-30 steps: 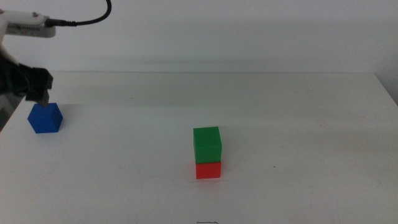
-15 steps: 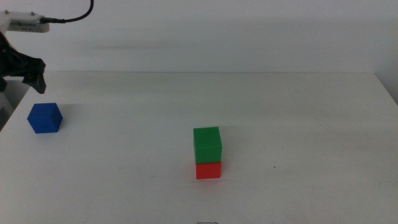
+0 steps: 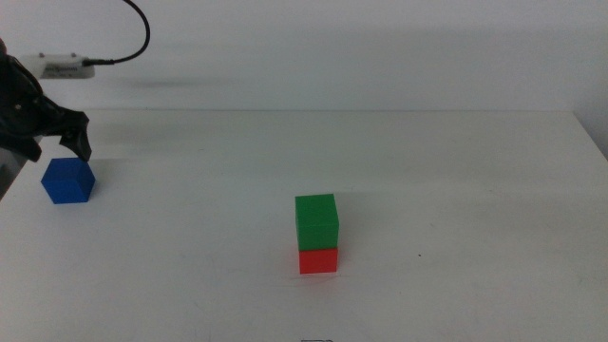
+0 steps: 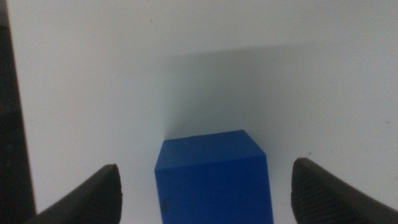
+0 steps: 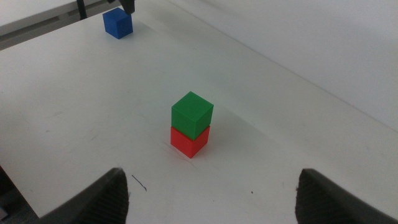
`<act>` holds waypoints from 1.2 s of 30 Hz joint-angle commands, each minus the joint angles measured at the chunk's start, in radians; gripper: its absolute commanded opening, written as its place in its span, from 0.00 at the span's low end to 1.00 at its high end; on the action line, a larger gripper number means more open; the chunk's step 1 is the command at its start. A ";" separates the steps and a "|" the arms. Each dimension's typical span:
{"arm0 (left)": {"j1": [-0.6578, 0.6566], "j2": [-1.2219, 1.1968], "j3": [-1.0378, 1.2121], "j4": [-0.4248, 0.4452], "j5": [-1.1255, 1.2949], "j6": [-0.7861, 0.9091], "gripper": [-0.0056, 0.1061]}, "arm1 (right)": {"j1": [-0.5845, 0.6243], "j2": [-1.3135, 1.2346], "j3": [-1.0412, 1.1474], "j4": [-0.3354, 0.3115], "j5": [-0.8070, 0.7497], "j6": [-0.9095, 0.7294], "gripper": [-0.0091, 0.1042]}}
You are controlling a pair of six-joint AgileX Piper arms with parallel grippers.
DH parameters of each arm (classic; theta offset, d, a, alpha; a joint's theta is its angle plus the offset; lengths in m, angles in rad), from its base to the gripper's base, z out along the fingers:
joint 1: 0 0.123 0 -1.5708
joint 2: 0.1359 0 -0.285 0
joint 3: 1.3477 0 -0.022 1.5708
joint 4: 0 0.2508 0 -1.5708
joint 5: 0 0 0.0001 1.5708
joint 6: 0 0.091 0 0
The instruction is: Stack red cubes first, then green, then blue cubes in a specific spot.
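Hovering just above the blue cube (image 3: pixel 68 180), the left gripper (image 3: pixel 52 142) has its jaws spread, green cube (image 3: pixel 316 220) sitting on red cube (image 3: pixel 318 259)

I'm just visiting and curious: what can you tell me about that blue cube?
The blue cube is small, solid-looking and deep blue with plain matte faces. It sits flat on the white table near its left edge, far from the green-on-red stack. The left gripper hangs over it, fingers spread wide either side, not touching it.
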 commanded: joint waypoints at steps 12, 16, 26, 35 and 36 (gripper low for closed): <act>-0.001 0.011 -0.033 -0.024 -0.022 0.005 0.86 | -0.006 0.004 -0.023 -0.010 -0.078 -0.011 0.91; -0.001 0.011 -0.033 -0.024 -0.023 0.002 0.73 | -0.006 0.004 -0.023 -0.010 -0.078 -0.011 0.91; -0.001 -0.022 -0.033 -0.050 0.105 -0.033 0.16 | -0.006 0.004 -0.023 -0.010 -0.078 -0.011 0.91; -0.122 -0.257 0.153 0.026 0.035 -0.246 0.09 | -0.006 0.004 -0.023 -0.010 -0.077 -0.011 0.91; -0.143 -0.287 0.187 0.031 0.021 -0.288 0.09 | -0.006 0.004 -0.023 -0.010 -0.077 -0.011 0.91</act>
